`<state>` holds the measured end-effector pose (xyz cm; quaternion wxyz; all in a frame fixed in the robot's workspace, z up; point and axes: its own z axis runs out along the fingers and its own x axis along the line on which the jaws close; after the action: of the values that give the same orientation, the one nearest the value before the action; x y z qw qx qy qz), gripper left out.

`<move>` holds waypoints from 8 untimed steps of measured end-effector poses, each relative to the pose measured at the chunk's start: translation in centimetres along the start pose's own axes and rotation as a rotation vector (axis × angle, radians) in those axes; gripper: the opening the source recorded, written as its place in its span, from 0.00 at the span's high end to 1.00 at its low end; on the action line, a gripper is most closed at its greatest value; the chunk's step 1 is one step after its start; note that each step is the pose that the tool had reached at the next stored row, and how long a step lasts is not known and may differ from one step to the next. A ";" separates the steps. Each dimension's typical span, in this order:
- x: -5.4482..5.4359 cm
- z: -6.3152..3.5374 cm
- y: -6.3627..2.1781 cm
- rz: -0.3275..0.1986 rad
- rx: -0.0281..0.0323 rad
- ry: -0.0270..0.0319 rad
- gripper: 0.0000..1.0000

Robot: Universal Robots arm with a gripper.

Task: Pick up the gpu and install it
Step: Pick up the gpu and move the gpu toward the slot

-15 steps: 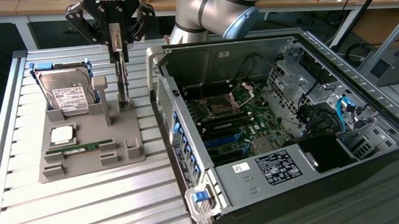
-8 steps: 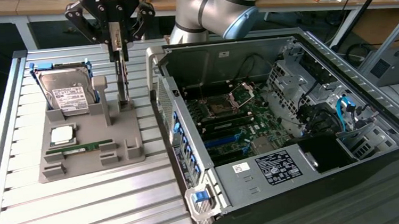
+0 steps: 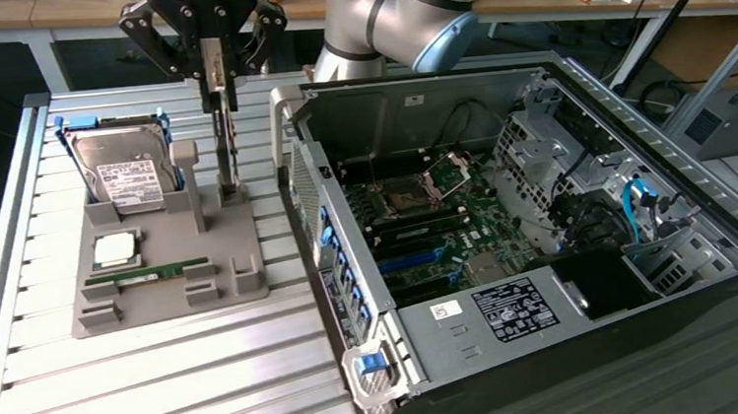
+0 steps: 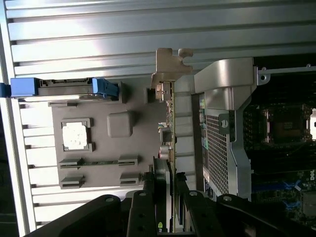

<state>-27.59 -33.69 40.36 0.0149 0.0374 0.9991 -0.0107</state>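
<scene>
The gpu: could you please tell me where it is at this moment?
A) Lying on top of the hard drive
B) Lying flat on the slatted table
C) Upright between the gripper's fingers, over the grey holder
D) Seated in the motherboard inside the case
C: the gripper is closed on the gpu, which stands upright and edge-on with its lower end at the grey holder, outside the computer case.

gripper (image 3: 220, 90) clasps upright gpu (image 3: 226, 149) at grey holder (image 3: 223, 268).

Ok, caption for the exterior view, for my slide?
Gripper clamps the upright gpu at the gray holder, beside the open computer case.
</scene>
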 end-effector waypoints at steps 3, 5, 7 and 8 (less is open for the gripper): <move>0.0 -0.09 0.00 0.000 0.0000 0.0000 0.73; 0.0 -0.15 0.00 0.000 -0.0001 -0.0001 0.73; 0.0 -0.21 0.00 0.000 0.0000 -0.0001 0.73; 0.0 -0.25 -0.01 0.000 -0.0001 -0.0001 0.73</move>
<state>-27.59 -33.69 40.62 0.0149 0.0374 0.9991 -0.0106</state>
